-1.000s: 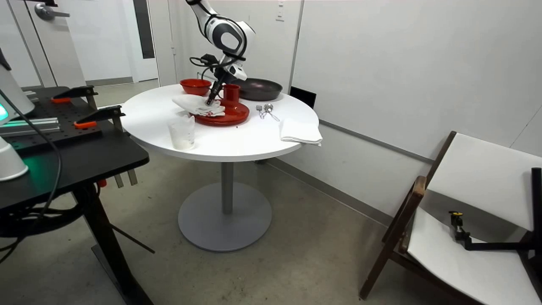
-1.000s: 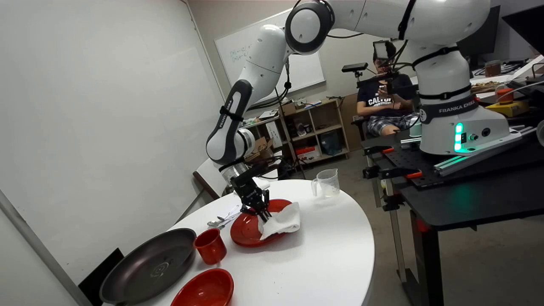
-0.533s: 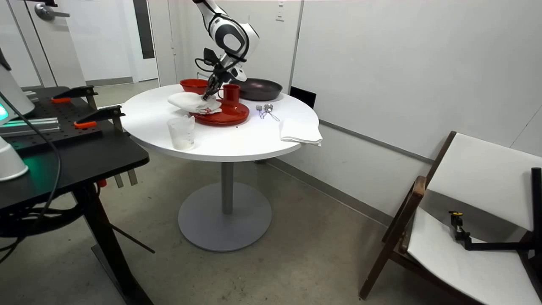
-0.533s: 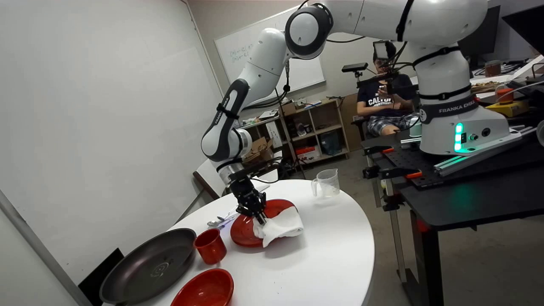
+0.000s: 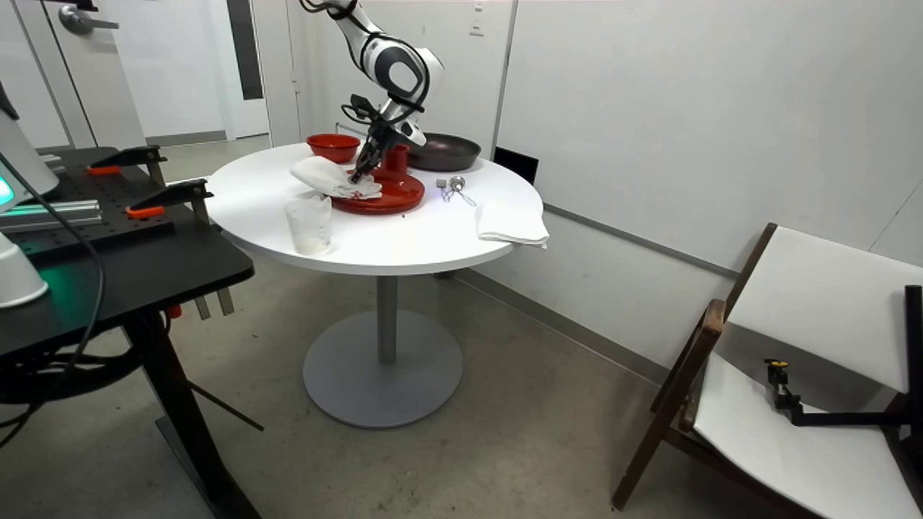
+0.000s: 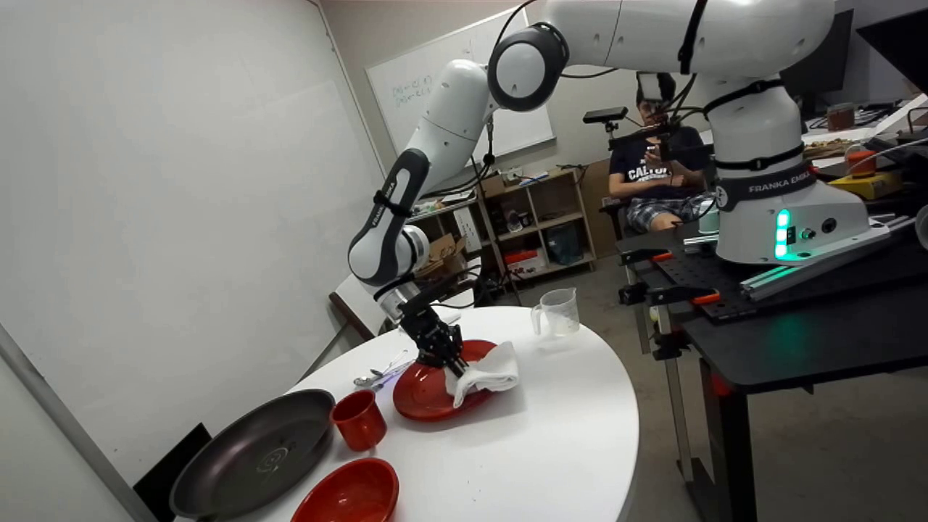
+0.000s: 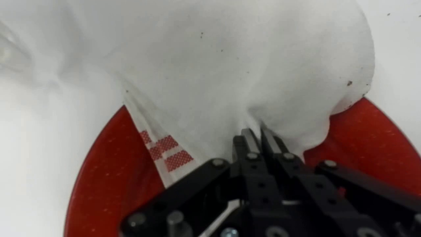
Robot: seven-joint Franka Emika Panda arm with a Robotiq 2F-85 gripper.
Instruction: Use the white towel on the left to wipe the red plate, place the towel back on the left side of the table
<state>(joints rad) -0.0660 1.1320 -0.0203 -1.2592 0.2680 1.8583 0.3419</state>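
Exterior views share table (image 5: pixel 404 238) from opposite sides; wrist view close above plate (image 7: pixel 111 174).

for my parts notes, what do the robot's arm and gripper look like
The arm is glossy white and rounded, with dark grey rings at its joints, black straps and black cables. FRANKA EMIKA is printed on the dark collar of its base, which carries a column of green lights. The gripper is black, with slim straight fingers and round silvery screw heads.
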